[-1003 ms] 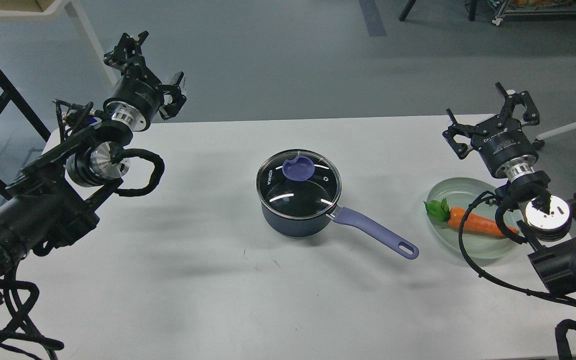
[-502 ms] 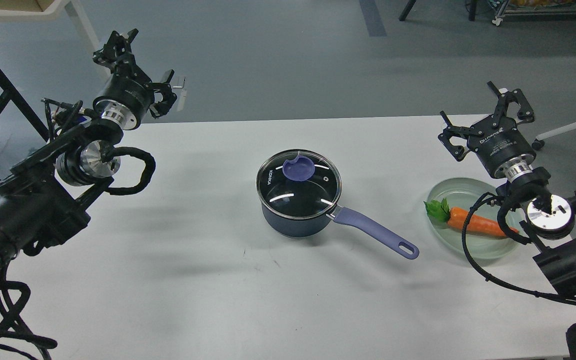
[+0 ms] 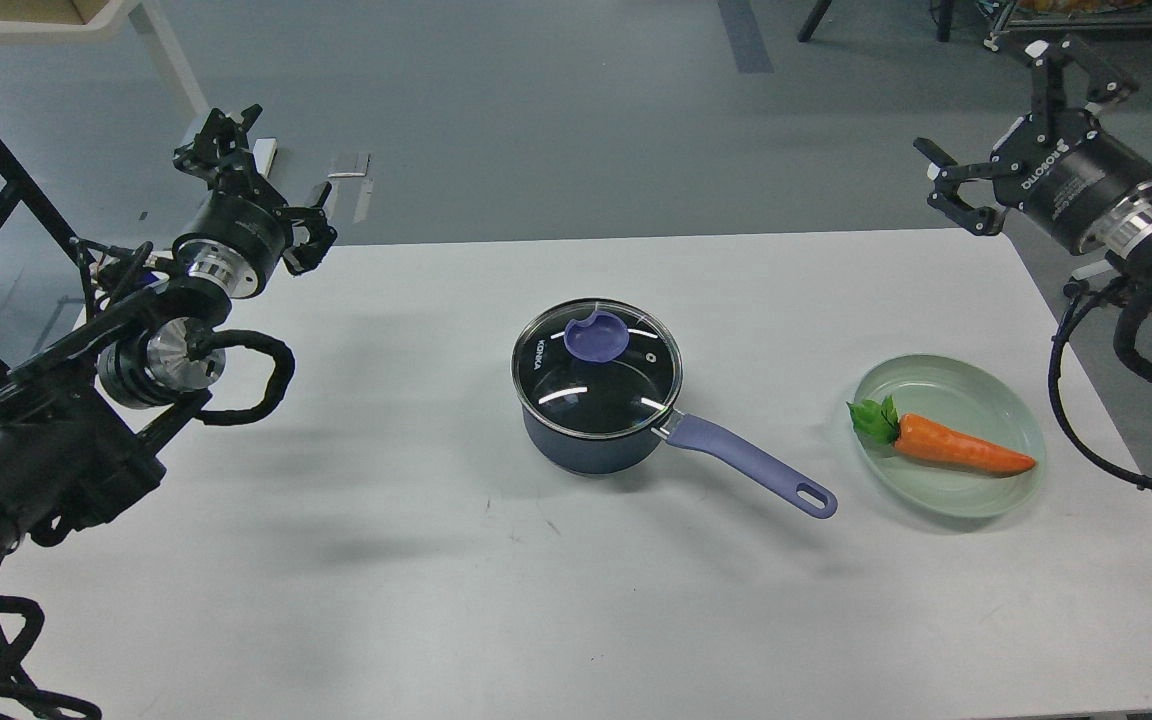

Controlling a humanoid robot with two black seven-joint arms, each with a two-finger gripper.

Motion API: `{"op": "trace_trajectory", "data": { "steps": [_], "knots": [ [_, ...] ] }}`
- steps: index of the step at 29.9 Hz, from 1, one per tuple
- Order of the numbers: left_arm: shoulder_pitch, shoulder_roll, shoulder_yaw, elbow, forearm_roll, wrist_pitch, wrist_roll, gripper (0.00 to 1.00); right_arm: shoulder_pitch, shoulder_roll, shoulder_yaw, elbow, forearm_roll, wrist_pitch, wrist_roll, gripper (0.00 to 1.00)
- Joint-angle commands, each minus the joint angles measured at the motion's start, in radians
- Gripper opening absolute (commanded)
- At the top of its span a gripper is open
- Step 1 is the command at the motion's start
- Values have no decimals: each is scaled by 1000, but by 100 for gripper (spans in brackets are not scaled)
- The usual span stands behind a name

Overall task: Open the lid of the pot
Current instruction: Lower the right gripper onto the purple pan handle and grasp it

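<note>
Dark blue enamel forms the body of the pot (image 3: 591,440), which stands upright near the middle of the white worktop (image 3: 386,560), well apart from both arms. Its glass lid (image 3: 596,368) sits flat and closed on the rim, ringed by a metal band, with white lettering near its left edge and a small vent hole towards its right. A lavender knob (image 3: 595,337) stands up from the centre of the lid. The lavender handle (image 3: 751,464) sticks out from the pot towards the lower right and ends in a hanging hole.

The left end effector (image 3: 266,185) hangs well to the left of the pot and beyond it, over the worktop's far left corner, fingers spread and empty. The right end effector (image 3: 1016,120) is raised well to the right of the pot and farther back, past the worktop's far right corner, its fingers wide apart and holding nothing.

Below the right end effector, nearer the viewer, a pale green plate (image 3: 976,500) carries an orange carrot (image 3: 956,448) with green leaves, lying to the right of the handle's tip.
</note>
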Motion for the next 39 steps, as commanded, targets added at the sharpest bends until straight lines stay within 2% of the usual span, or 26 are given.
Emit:
{"op": "trace_trajectory", "data": {
  "steps": [1, 8, 14, 19, 22, 28, 39],
  "knots": [
    [19, 20, 4, -5, 4, -2, 2, 99, 138, -44, -151, 82, -154, 0, 0, 100],
    [66, 51, 9, -16, 4, -30, 4, 99, 348, -89, -409, 280, -487, -8, -4, 100],
    [67, 61, 20, -17, 7, -39, 8, 99, 493, -74, -636, 439, -741, -9, -8, 100],
    [67, 68, 61, -40, 59, -36, 10, 99, 550, -49, -798, 568, -997, -8, -38, 100],
    [67, 68, 61, -50, 88, -36, 11, 99, 553, -20, -872, 579, -1153, -11, -37, 99],
    [59, 69, 60, -50, 88, -37, 11, 99, 528, 27, -946, 575, -1276, -31, -31, 95],
    [52, 71, 60, -50, 105, -39, 11, 99, 518, 107, -987, 535, -1365, -54, -27, 76]
  ]
}}
